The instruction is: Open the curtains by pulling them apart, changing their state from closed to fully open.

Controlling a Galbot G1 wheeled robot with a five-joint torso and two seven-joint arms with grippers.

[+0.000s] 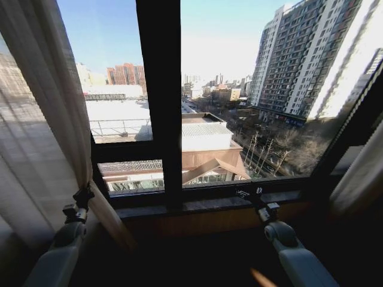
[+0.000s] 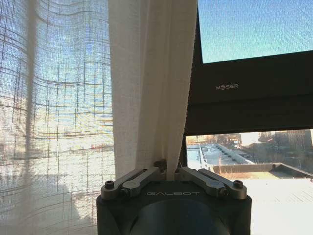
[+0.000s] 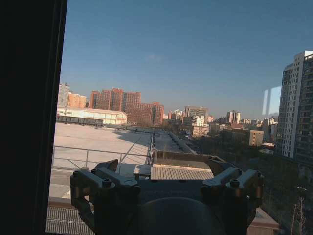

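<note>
1. Left gripper (image 2: 166, 172), left of the dark window mullion (image 1: 158, 89), is clamped on the bunched sheer off-white pleated curtains (image 1: 57, 101).
2. Right gripper (image 3: 166, 178), just right of the mullion at the dark sill (image 1: 215, 206), stands apart, empty.
3. Judgement: opening is mid-way; next, draw the left panel outward.
4. Beyond the glass: rooftops, towers.

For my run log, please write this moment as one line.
left gripper: shut on left curtain | right gripper: open, at windowsill, holding nothing | right curtain: bunched aside | window: partly uncovered
</note>
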